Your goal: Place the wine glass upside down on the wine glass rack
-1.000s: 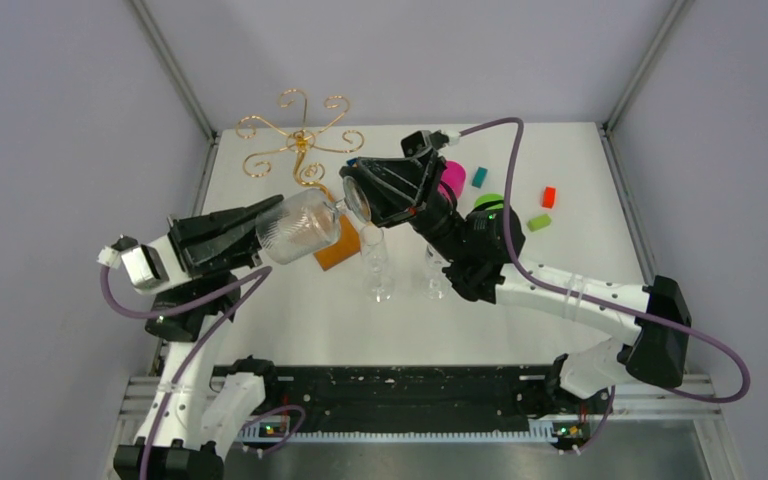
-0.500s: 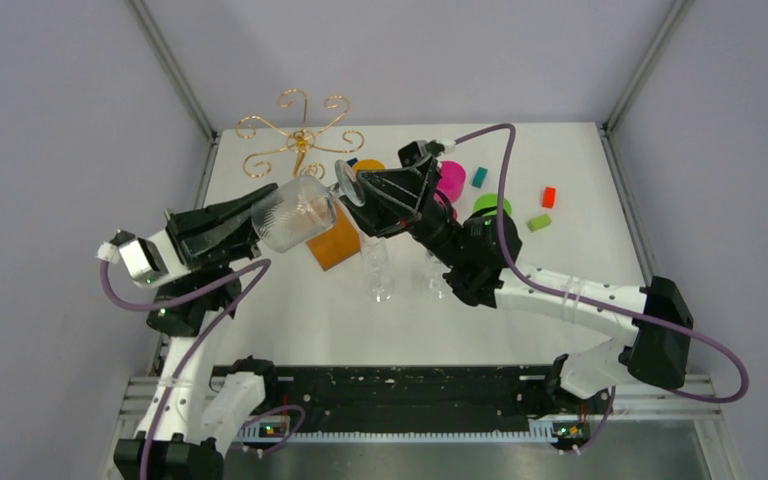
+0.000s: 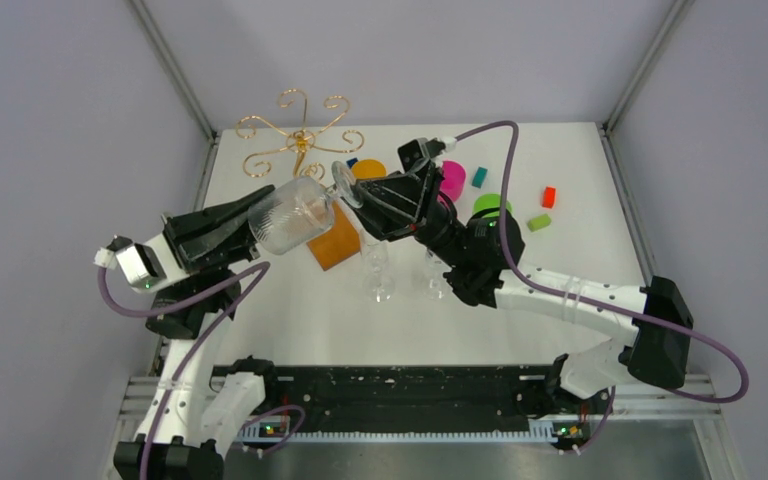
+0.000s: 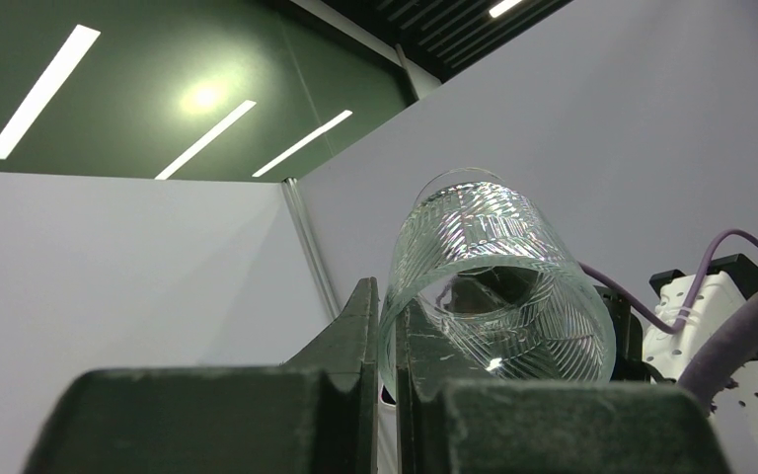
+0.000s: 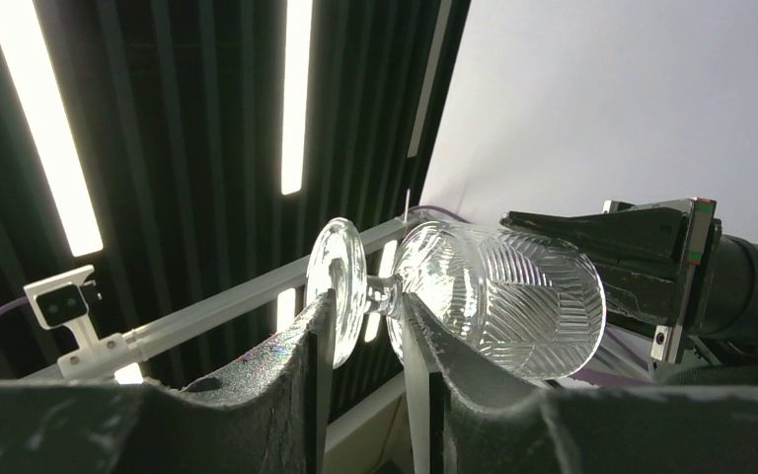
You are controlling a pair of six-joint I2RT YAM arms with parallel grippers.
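Note:
The wine glass (image 3: pixel 290 215), clear with a cut pattern, hangs on its side in the air between my arms, foot toward the right. My left gripper (image 3: pixel 250 225) is shut on its rim, one finger inside the bowl (image 4: pixel 493 276) and one outside; its tips (image 4: pixel 387 296) pinch the wall. My right gripper (image 3: pixel 360 195) stands at the foot end. Its fingers (image 5: pixel 367 301) bracket the foot and stem (image 5: pixel 380 291), close against the foot and the bowl's base (image 5: pixel 493 296); whether they press I cannot tell. The wine glass rack (image 3: pixel 300 140), gold wire on an orange-brown base (image 3: pixel 335 242), stands behind the glass.
Two more clear glasses (image 3: pixel 378 270) (image 3: pixel 435 272) stand upright on the table under my right arm. Further back right lie a pink cup (image 3: pixel 452 180), a green piece (image 3: pixel 488 204), an orange disc (image 3: pixel 368 168) and small red (image 3: pixel 548 197), teal (image 3: pixel 479 177) and green (image 3: pixel 539 222) blocks.
The glass has shifted slightly left and toward the rack in my left gripper. My right gripper widened, then narrowed again at the foot, and turned slightly toward the front.

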